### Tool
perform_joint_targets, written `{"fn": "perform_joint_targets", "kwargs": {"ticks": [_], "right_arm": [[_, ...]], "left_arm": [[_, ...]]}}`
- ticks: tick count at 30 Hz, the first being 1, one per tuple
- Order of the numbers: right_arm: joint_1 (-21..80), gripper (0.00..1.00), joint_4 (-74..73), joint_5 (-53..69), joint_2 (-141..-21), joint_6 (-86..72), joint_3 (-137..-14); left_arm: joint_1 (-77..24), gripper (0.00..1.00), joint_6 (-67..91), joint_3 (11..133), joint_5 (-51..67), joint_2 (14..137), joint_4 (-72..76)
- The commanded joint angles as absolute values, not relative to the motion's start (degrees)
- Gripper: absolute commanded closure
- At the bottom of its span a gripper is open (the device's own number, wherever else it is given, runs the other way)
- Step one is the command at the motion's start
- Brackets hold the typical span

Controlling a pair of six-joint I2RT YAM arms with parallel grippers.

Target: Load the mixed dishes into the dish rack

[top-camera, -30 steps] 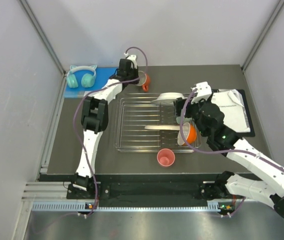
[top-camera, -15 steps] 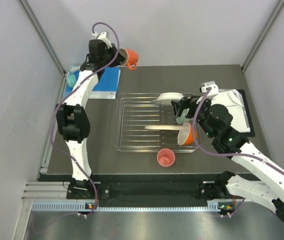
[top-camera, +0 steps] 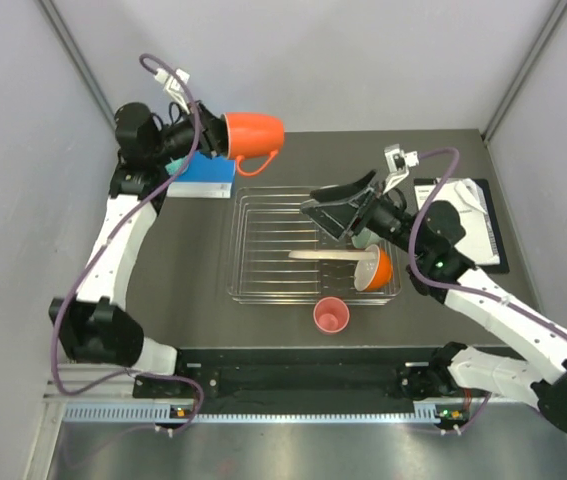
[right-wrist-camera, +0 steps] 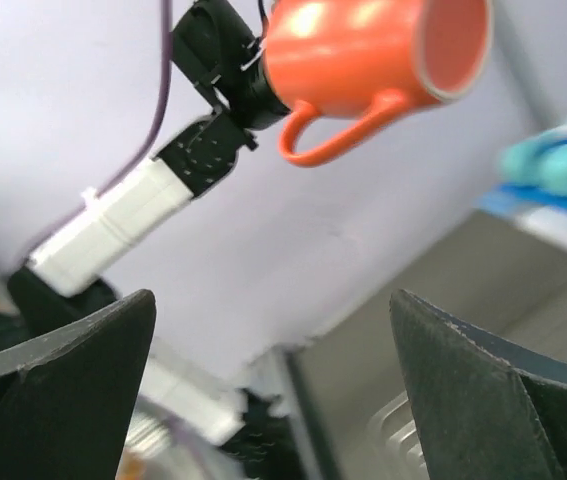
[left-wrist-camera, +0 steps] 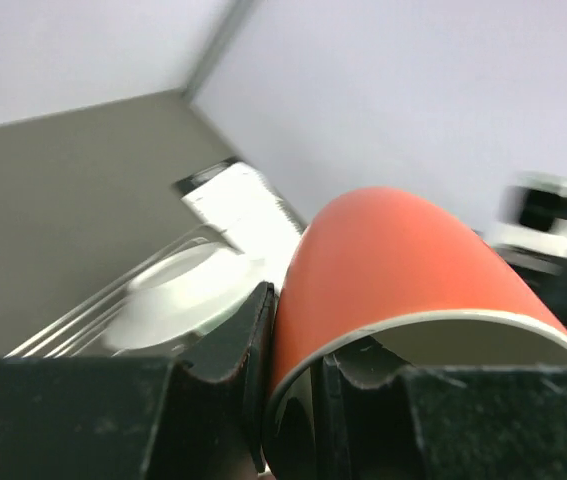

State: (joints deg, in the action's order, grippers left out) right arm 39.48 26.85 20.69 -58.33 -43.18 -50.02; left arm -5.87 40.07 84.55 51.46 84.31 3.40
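My left gripper holds the orange handled mug high above the table's back left, the mug on its side with the handle down. In the left wrist view one finger presses the mug from outside and the other sits inside the rim. My right gripper hangs open and empty above the dish rack, its camera facing the mug. In the rack lie a pale plate and the white-inside orange bowl. The pink cup stands on the table in front of the rack.
A black clipboard with white paper lies right of the rack. A blue pad sits at the back left, and blurred teal headphones show in the right wrist view. Grey walls close in the table at the back and both sides.
The left arm has swung up and leftward, lifting the mug from the table's back edge into the air. The right gripper has risen off the rack and tilted upward.
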Motion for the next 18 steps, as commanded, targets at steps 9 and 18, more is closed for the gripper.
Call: {"fn": "perform_joint_targets", "kwargs": {"ticks": [9,18], "right_arm": [[45.1,0.0,55.2,27.1,-66.9,-62.9,-48.6],[50.6,0.04,54.4,25.0,-72.6,-58.2,-54.2]], "left_arm": [[-8.3,1.0,47.6,73.9,49.9,66.9,17.4],[-9.6,1.0,47.1,68.0,45.0,63.3,17.0]]}}
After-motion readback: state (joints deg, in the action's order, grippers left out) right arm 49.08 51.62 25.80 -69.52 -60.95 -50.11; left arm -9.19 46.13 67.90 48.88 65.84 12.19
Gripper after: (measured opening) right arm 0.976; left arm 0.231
